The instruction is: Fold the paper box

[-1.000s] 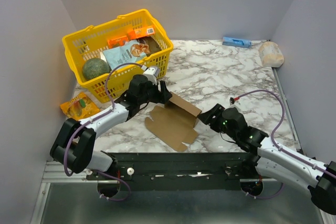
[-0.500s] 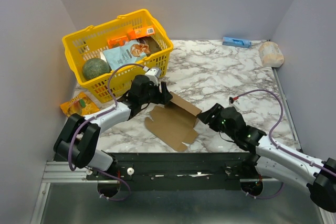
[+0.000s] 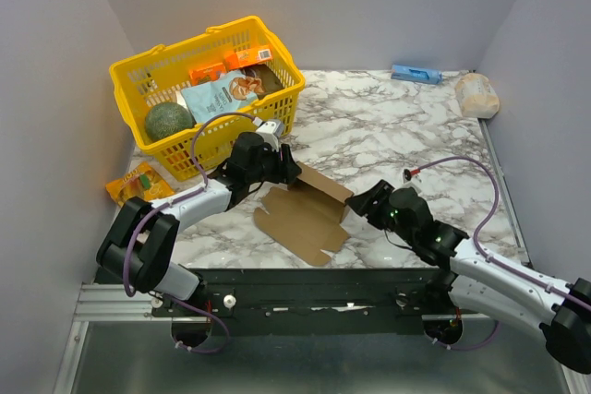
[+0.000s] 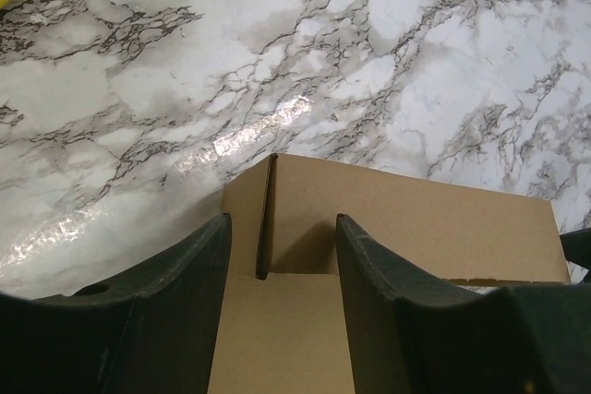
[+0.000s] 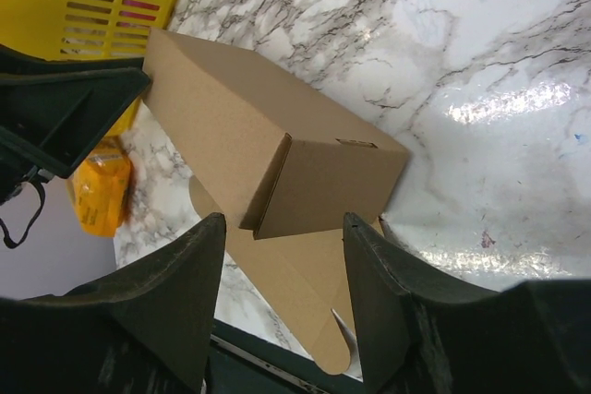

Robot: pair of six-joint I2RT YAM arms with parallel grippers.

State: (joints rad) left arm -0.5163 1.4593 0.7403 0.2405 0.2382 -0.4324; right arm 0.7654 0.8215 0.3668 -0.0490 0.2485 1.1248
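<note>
The box (image 3: 305,211) lies mid-way across the table (image 3: 416,126), half formed, with its back wall up and its lid flat toward 6 o'clock. My left gripper (image 3: 290,170) straddles the 11 o'clock corner, jaws half open, holding nothing. The right gripper (image 3: 356,202) gapes at the 3 o'clock end. The risk I see is an uneven push, which would skid the light cardboard or flatten that wall.

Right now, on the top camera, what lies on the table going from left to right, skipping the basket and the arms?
orange packet → paper box → blue box → pale bag
</note>
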